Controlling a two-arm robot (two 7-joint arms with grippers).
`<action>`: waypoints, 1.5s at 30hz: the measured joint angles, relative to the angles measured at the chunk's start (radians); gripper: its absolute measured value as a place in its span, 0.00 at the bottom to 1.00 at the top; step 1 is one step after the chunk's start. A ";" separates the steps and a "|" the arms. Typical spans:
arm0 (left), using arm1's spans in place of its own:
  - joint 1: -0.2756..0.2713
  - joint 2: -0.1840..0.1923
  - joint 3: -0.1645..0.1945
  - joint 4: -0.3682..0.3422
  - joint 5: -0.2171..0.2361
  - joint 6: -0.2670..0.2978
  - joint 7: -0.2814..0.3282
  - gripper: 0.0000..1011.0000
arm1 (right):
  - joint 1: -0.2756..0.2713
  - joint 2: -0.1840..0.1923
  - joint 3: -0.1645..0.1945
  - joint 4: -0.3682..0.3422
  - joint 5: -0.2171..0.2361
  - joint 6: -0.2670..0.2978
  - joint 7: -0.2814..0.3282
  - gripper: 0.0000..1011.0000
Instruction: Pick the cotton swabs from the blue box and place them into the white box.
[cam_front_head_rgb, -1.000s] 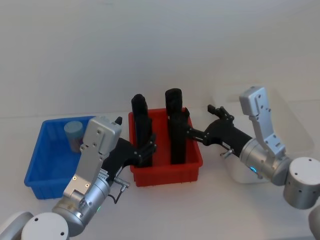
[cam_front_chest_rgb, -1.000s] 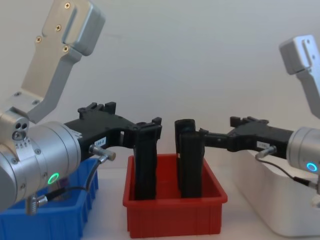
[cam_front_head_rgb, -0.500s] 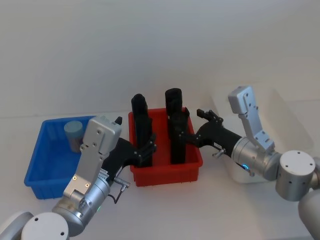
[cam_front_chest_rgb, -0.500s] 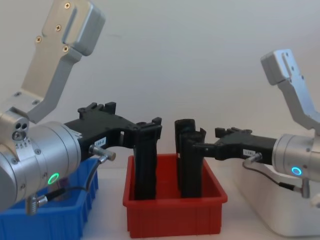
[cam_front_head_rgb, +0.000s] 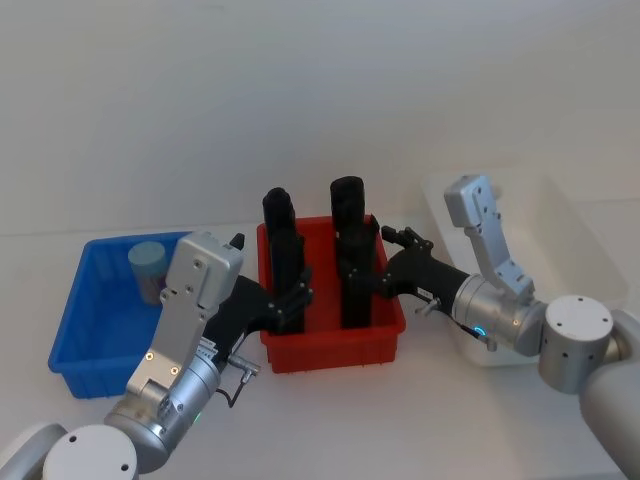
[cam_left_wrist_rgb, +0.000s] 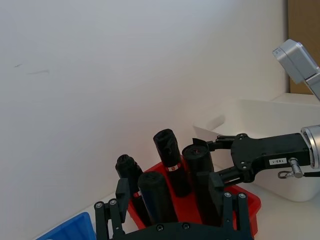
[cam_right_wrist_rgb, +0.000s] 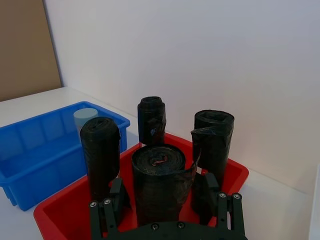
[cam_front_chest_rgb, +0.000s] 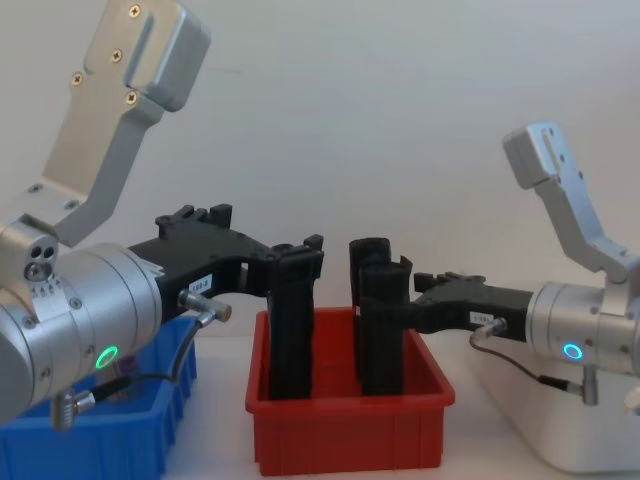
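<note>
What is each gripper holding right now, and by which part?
Cannot tell: left gripper and right gripper each flank a black roll in the red bin. The cotton swabs sit ungripped.

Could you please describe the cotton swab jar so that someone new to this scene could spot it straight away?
Start at the blue box on the robot's left, next to the red bin. The cotton swab jar stands in its far corner. It is short and pale with a light blue lid, unlike the tall black rolls in the red bin.
</note>
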 joint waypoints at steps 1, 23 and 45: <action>0.000 0.000 0.000 0.000 0.000 0.000 0.000 0.99 | 0.006 -0.002 -0.001 0.011 0.001 -0.004 0.003 0.99; 0.000 0.000 0.000 0.000 0.000 0.000 0.000 0.99 | 0.169 -0.057 -0.005 0.325 0.012 -0.147 0.028 0.70; 0.000 0.000 0.000 0.000 0.000 0.000 0.000 0.99 | 0.210 -0.070 0.020 0.390 0.027 -0.235 0.023 0.51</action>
